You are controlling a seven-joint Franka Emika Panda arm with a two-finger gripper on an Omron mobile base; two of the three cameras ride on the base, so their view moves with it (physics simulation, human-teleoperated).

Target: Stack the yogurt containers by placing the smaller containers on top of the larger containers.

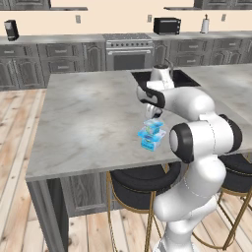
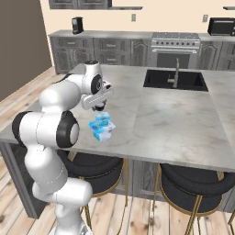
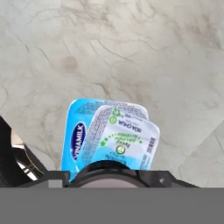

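Two squarish yogurt tubs sit stacked directly below the gripper [image 2: 100, 109], small light-blue tub [image 3: 122, 140] atop big bright-blue tub [image 3: 76, 135]; jaw state unclear; light, slippery plastic, best gripped across flat sides.

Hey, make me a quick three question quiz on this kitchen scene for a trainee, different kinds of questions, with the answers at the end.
1. True or false: the small tub sits on top of the large blue tub.
2. What surface carries the stack? A) wooden floor B) marble counter C) stove top
3. Fill in: the sink lies ____ the stack, as seen in the right base view.

Key: 1 true; 2 B; 3 beyond, to the right.
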